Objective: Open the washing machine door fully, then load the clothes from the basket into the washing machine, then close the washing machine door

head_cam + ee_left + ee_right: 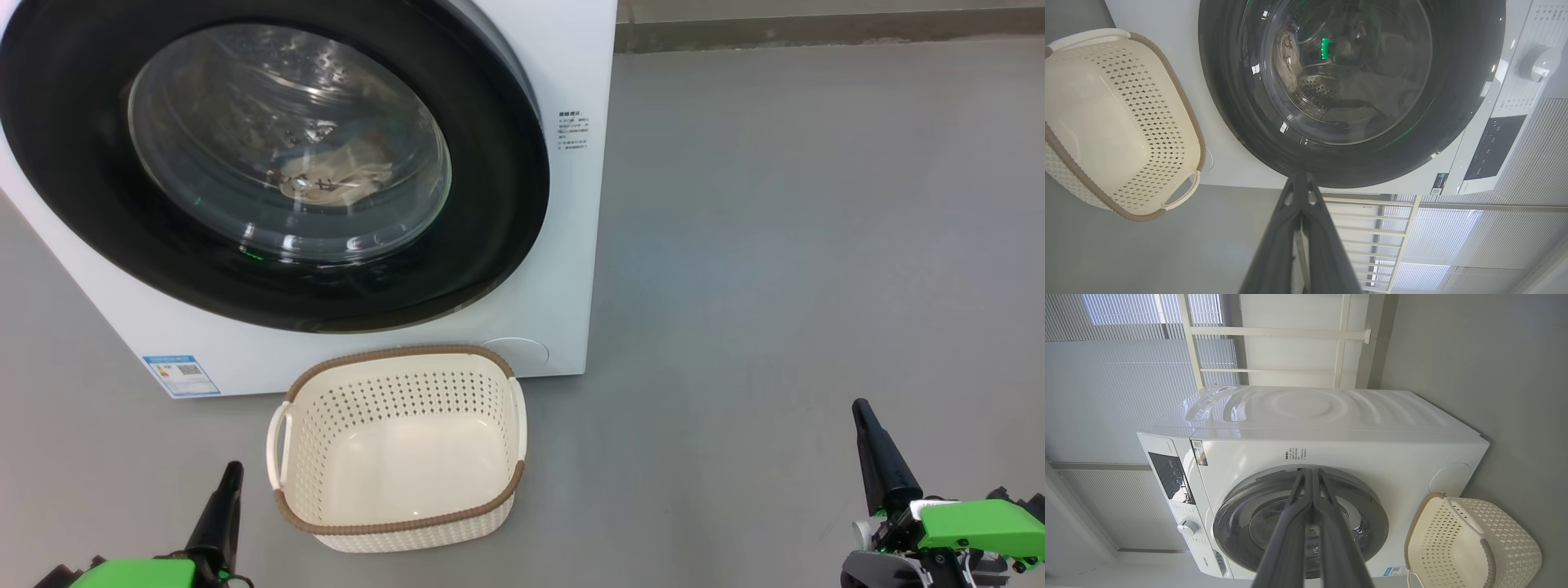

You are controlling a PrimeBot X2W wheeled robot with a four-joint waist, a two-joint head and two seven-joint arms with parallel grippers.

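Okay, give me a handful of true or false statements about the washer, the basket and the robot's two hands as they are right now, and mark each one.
1. The washing machine door is shut. True.
2. The clothes are in the basket. False: the basket is empty, and the clothes lie inside the drum, seen through the door's glass.
3. The left hand is shut and holds nothing. True.
4. The right hand grips a basket handle. False: it is shut on nothing, well apart from the basket, over bare floor.
5. The basket stands on top of the washing machine. False: it stands on the floor in front of it.
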